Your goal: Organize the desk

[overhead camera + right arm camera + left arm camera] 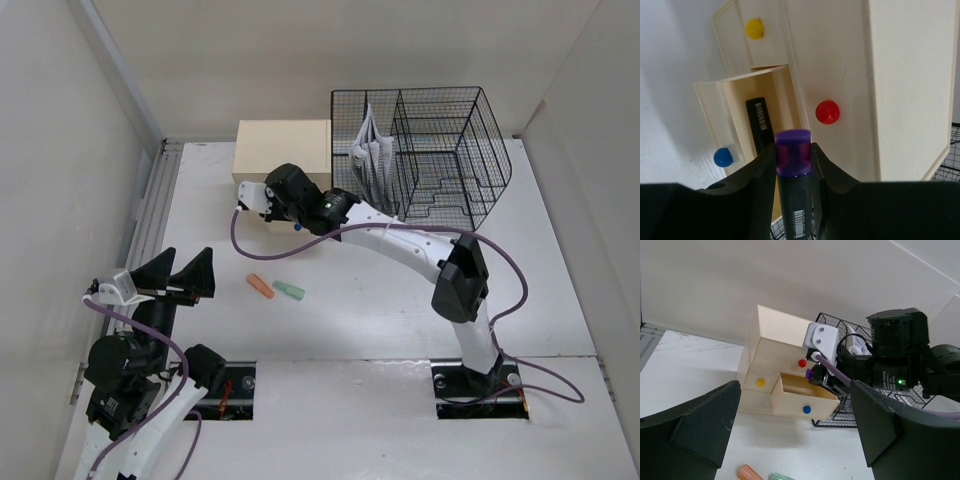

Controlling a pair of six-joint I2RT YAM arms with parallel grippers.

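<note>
- a purple-capped marker is clamped in the right gripper, just above the open blue-knobbed drawer.
- the left gripper is spread wide and empty over the desk.
- next, lowering and release into the drawer are likely called for.

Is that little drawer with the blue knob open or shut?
Open. The blue-knob drawer sticks out of the cream box, and a black marker lies inside it.

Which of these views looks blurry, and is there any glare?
Top view: even light, soft shadows, no glare. Left wrist view: the near fingers are dark, the drawer box sharp. Right wrist view: the purple-capped marker and red knob are crisp.
</note>
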